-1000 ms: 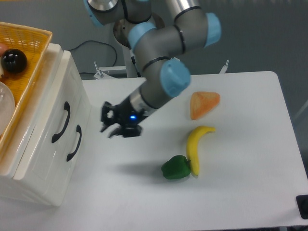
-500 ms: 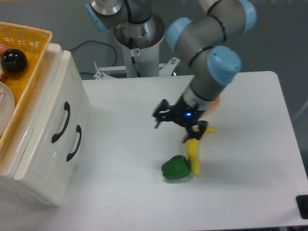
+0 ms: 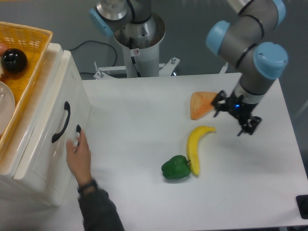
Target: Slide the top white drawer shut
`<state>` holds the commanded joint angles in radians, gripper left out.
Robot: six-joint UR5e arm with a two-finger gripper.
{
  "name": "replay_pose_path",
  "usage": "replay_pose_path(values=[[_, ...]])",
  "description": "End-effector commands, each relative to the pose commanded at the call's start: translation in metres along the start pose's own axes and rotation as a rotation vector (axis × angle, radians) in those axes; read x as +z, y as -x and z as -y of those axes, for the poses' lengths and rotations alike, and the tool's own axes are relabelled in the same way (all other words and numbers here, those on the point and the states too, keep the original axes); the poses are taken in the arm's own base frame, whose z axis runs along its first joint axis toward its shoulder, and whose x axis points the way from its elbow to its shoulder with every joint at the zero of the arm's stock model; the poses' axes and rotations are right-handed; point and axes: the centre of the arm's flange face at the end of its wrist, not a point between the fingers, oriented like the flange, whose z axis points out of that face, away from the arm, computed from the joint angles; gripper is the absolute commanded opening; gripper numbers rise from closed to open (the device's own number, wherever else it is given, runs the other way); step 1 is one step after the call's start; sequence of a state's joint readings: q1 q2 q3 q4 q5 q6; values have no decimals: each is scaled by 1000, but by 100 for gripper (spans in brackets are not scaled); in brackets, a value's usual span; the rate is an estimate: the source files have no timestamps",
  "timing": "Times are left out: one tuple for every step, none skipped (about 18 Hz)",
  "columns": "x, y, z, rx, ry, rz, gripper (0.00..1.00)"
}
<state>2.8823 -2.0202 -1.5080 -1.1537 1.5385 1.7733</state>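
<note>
The top white drawer is in the white cabinet at the left, with its curved black handle on the front panel. Its front looks flush with the lower drawer front. My gripper is far off at the right side of the table, beside the orange wedge, with its fingers spread open and nothing in them. A person's hand reaches in from the bottom edge and touches the lower drawer's handle.
An orange woven basket with a black ball sits on top of the cabinet. A banana and a green pepper lie mid-table. The robot base stands at the back.
My gripper has swung from beside the drawer fronts across the table to the right side. A person's hand has come in and now rests on the lower drawer's handle.
</note>
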Motion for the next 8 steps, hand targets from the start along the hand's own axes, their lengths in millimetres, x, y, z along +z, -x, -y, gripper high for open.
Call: replay_pose_path(values=[[4,4,-8,-7,7,4,100],[3,7,-17,-15,18,9,100],[2,11,-26,-20,23,13,100],[4,13,-32,-15,23,12,100],[4,13,-36,-10,23,12,100],[6,14,-39,-4,23,9,100],[7,14,-40,6,22,7,100],[8,14,-40,9,21,6,100]])
